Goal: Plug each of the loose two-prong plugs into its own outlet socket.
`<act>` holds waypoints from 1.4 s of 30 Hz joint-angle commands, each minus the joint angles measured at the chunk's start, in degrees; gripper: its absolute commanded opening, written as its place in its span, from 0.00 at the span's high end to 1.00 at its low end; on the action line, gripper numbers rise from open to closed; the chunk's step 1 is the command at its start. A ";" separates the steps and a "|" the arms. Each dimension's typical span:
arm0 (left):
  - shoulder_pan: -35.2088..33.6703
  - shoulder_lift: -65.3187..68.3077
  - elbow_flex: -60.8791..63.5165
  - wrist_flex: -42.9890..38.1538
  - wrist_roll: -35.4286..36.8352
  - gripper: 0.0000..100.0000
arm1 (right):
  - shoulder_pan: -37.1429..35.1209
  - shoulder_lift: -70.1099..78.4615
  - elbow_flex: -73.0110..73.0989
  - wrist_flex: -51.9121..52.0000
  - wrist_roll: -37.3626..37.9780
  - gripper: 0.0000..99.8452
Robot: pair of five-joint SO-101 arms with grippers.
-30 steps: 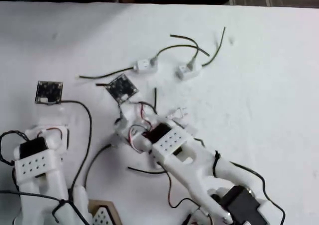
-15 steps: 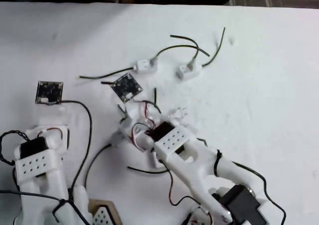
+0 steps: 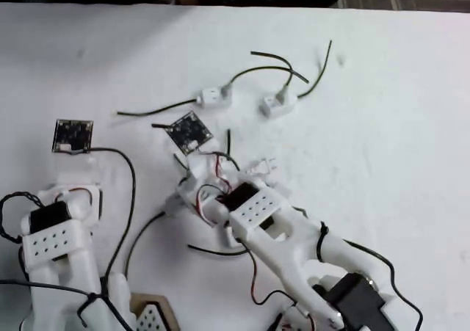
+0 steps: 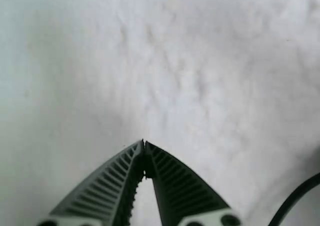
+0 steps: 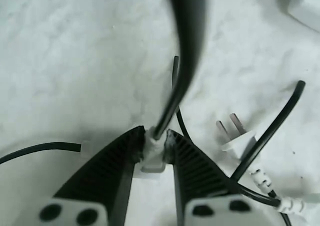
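right pincer clamped on one white plug, already at a socket

the held plug (image 5: 152, 158) is pinched by its body in the right pincer (image 5: 155, 133), cord running up out of the grip; its prongs are hidden, so i'd square them to the slots before pushing. in the high view the free sockets lie under and just below the right pincer. the second plug (image 3: 261, 168) lies loose on the worktop (image 3: 382, 89) at 3 o'clock. left pincer (image 4: 144, 145) closed on nothing.
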 commanded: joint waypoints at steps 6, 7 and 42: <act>-0.48 -1.01 -0.09 -0.88 0.09 0.98 | -3.56 -0.57 1.67 0.84 -6.42 0.98; -0.48 -1.01 -0.09 -0.88 0.09 0.98 | -3.56 -0.48 1.67 0.84 -6.51 0.98; -0.48 -1.01 -0.09 -0.97 0.09 0.98 | -7.08 -3.30 8.97 11.47 -0.79 0.92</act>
